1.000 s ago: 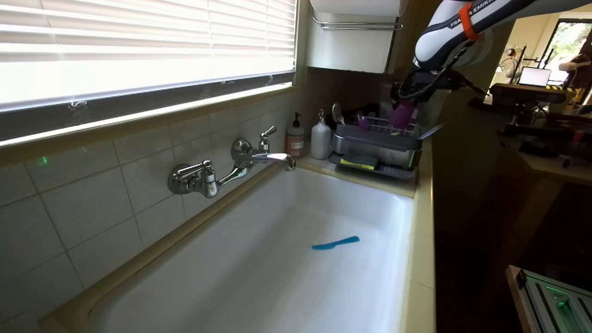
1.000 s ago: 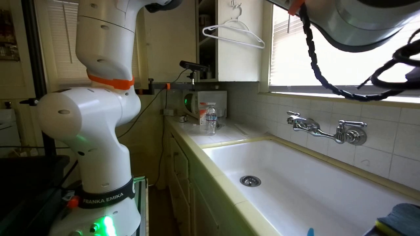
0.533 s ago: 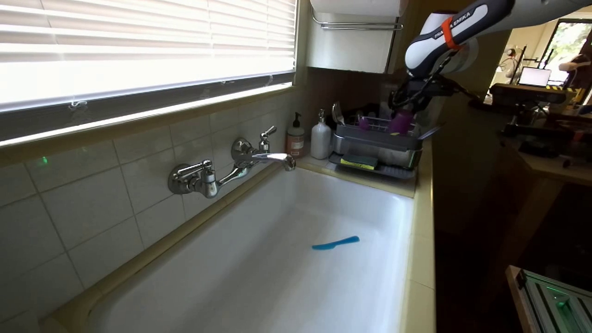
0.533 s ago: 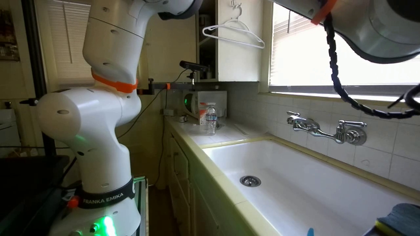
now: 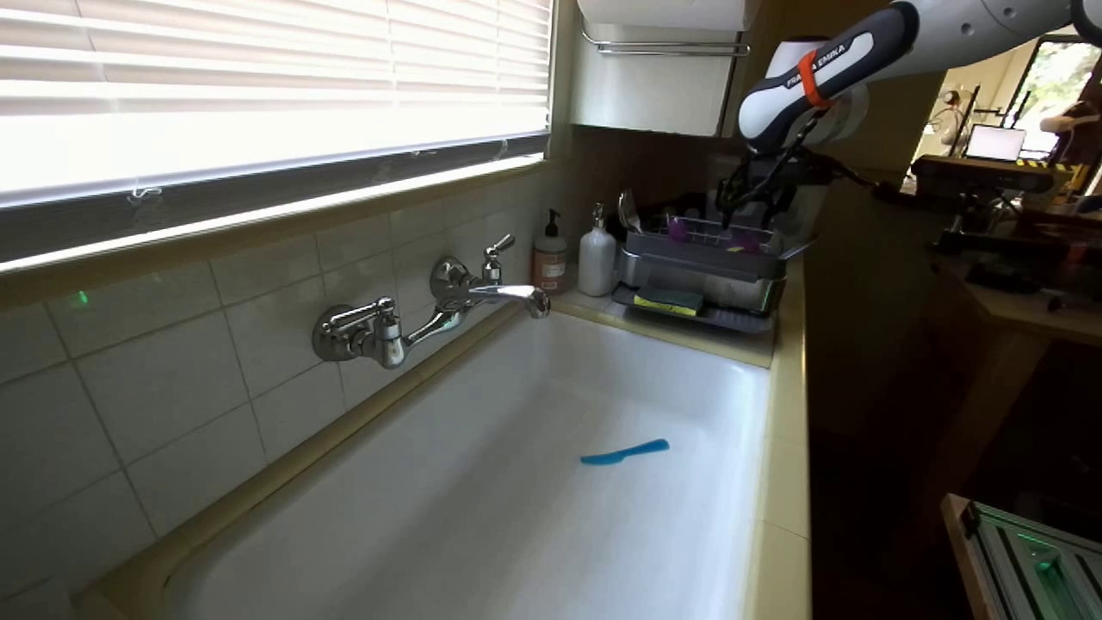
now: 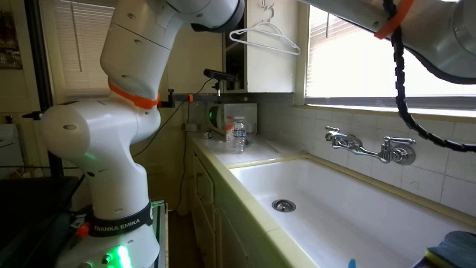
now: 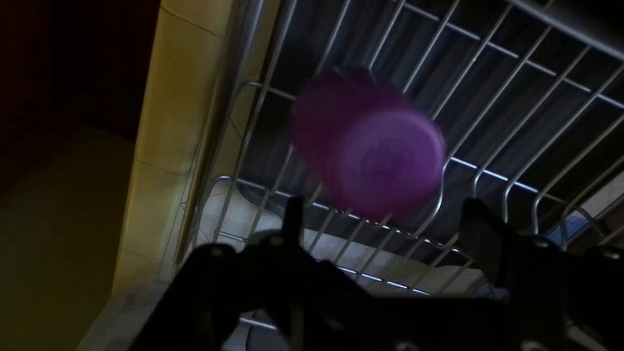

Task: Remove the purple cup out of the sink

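On my wrist feed the purple cup (image 7: 368, 148) sits base toward the camera in the dish rack (image 5: 689, 258), by the outer edge of the table (image 5: 785, 482) at the end of the sink (image 5: 482, 517); blur hides how far it leans. My pincer (image 7: 383, 201) has its fingers (image 7: 294, 219) apart, clamped on nothing. With the cup out of the sink, I judge this the letting-go step, nearly finished. Next calls for a slow, straight lift, fingers wide, so nothing snags the rack.
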Available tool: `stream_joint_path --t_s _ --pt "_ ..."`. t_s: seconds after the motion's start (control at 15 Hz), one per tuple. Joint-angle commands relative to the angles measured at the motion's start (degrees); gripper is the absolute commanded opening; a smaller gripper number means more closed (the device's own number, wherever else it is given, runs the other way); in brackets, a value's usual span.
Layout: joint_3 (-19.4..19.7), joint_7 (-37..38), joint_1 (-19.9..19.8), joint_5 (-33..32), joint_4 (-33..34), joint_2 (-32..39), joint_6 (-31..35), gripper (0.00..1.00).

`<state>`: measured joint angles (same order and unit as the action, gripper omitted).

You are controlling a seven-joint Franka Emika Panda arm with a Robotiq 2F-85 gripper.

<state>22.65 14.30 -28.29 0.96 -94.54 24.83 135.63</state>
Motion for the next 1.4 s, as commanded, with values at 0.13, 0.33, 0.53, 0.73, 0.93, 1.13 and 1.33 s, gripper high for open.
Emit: stream_joint_path --t_s 0.13,0.33,0.53,0.73,0.93,1.13,1.33 --pt "-0.1 -1.22 -0.81 1.16 4.32 2.54 -3.31 1.0" --pt "0.04 -0.87 -0.41 0.87 3.69 1.26 -3.09 1.0" --pt "0.4 -0.56 0.41 -0.1 2.27 -0.9 -3.19 1.0" --pt "0.79 -0.21 1.29 -1.12 0.58 -3.41 -2.94 1.0" --pt "1.23 0.32 2.32 -2.35 -1.35 -6.3 -3.45 1.0" --pt "1.08 -0.21 3.05 -3.07 -3.58 -9.63 -6.6 1.0" --pt "1.05 0.31 3.95 -4.62 -5.52 -12.2 -9.77 1.0"
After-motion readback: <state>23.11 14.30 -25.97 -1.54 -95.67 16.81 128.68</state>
